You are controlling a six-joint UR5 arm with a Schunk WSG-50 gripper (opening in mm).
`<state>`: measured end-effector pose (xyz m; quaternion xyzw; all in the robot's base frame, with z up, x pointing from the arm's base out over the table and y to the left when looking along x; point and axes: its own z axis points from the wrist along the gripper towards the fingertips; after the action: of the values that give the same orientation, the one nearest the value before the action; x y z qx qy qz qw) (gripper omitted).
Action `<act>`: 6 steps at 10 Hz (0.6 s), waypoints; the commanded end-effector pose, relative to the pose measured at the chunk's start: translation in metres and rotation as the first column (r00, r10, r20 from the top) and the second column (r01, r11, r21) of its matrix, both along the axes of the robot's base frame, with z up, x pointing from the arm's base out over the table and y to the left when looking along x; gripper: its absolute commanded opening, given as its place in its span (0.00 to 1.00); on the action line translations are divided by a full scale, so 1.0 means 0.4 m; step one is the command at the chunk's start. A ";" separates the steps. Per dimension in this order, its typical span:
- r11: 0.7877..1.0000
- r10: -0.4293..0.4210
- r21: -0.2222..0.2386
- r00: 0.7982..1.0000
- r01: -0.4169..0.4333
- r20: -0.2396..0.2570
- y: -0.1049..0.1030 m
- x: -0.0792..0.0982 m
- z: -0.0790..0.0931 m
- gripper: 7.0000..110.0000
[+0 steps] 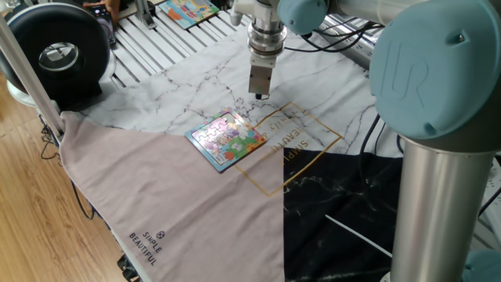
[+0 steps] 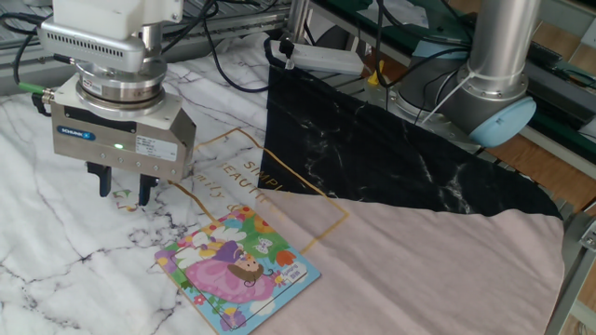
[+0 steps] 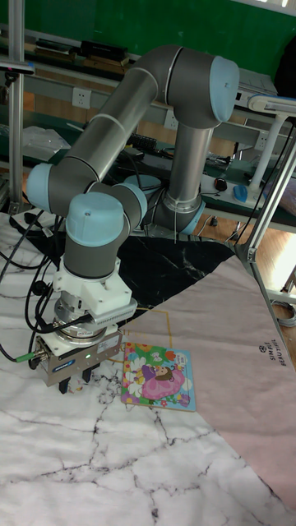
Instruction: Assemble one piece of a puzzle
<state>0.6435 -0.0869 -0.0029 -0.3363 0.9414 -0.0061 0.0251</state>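
The desk [image 1: 196, 70] carries marble-print, grey-pink and black cloths. The arm [image 3: 123, 140] shows its full reach only in the tall fixed view. The puzzle [image 2: 237, 270] lies flat where the marble and grey-pink cloths meet. The hand [image 2: 122, 193] hangs above the marble cloth, just beside the puzzle; its fingers [image 2: 145, 189] stand slightly apart. Whether they hold the piece cannot be told. A second colourful board [image 1: 186, 10] appears only in one fixed view, well apart.
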 end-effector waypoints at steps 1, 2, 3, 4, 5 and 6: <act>0.999 -0.029 0.015 1.000 0.029 0.007 0.004 0.006 0.012 0.36; 1.000 -0.029 0.003 1.000 0.029 0.003 -0.005 0.002 0.025 0.36; 1.000 -0.027 -0.002 1.000 0.027 0.003 -0.009 0.001 0.037 0.36; 0.999 -0.032 0.002 0.999 0.032 0.006 -0.013 0.000 0.039 0.36; 1.000 -0.029 0.000 0.999 0.029 0.018 -0.028 0.006 0.027 0.36; 1.000 -0.026 0.014 0.999 0.026 0.025 -0.026 0.009 0.011 0.36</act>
<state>0.6443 -0.0935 0.0053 -0.3278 0.9443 -0.0101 0.0279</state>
